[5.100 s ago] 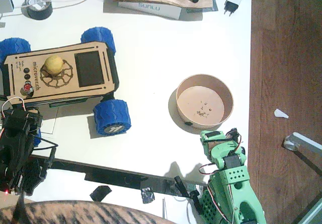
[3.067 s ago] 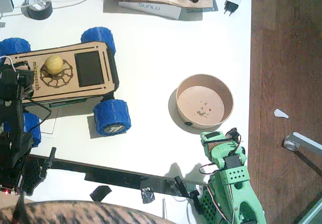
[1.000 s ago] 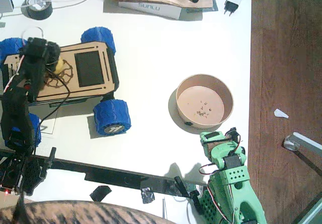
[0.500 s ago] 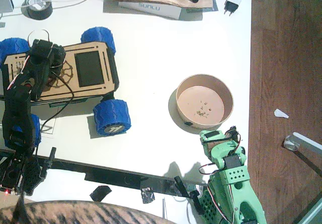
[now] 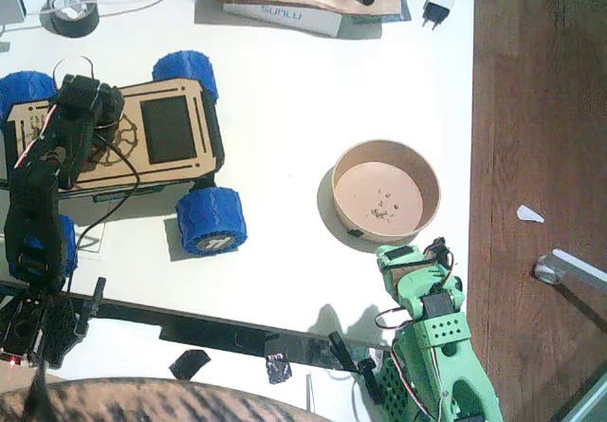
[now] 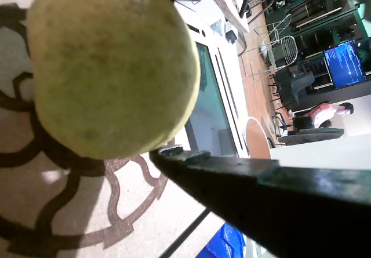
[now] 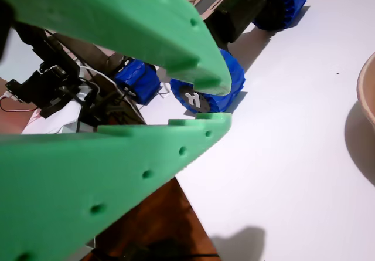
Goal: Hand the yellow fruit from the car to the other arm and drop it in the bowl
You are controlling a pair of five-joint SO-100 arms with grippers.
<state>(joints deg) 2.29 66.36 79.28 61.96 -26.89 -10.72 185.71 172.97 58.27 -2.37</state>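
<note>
The car (image 5: 142, 161) stands at the table's left, with a plywood deck and blue wheels. My left black gripper (image 5: 90, 109) hangs over its round engraved pattern and hides the yellow fruit in the fixed view. In a wrist view the yellow fruit (image 6: 110, 66) fills the gap between the black jaws while resting on the pattern. The lower finger (image 6: 243, 182) touches its underside and the other runs along the top edge. My right green gripper (image 5: 413, 256) rests just in front of the bowl (image 5: 365, 180), jaws nearly together with nothing in them (image 7: 214, 102).
A grey tape roll (image 5: 73, 9), a SUNLU box (image 5: 285, 12) and a white charger (image 5: 441, 3) line the back. The table's right edge borders wood floor (image 5: 541, 109). A black bar (image 5: 237, 332) and striped fabric (image 5: 142, 401) sit at the front.
The left arm rose from its rest at the front left and reached over the car, settling its jaws around the fruit. Over the last half second it barely moved. The green arm stayed still.
</note>
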